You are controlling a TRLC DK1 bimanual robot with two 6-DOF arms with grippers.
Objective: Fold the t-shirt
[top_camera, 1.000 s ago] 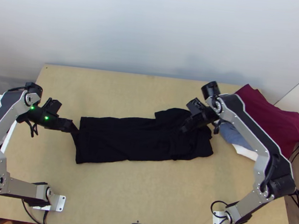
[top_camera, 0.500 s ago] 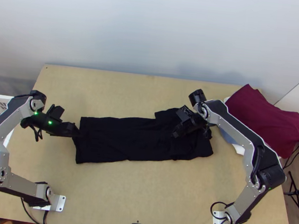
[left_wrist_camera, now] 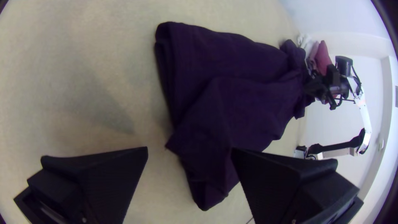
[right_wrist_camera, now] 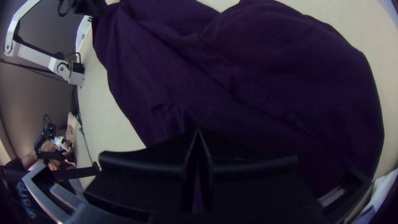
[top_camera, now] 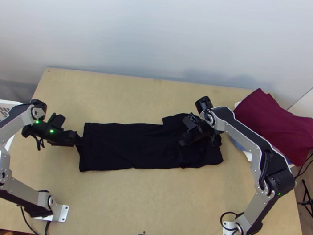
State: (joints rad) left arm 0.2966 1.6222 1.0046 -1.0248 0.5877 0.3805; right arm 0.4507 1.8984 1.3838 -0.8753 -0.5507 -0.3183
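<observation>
Across the near part of the wooden table the surface offers room for the arms to work low. Beyond it, across the table's middle, lies the black t-shirt, a long narrow strip that looks folded lengthwise, its straight end towards the left arm and its bunched end under the right arm.

At the straight end the left gripper has its fingers spread wide, with a pointed flap of the cloth between them in the left wrist view. The step in hand seems to be taking that end for a fold across the strip. It would do well to set one finger under every layer before closing — a pinch on the flap alone would likely peel the top layer and skew the edge. A bite near the middle of the end should lift more evenly than one at a corner.

Over the bunched end the right gripper has its fingertips pressed together; whether they pinch any cloth, one cannot tell. Light pressure there could anchor the shirt, though dragging would deepen the creases.

Farther back a sleeve juts from the strip's far side; it probably wants tucking in before the last fold. Beyond, at the far right, dark red cloth is heaped — best kept well apart.
</observation>
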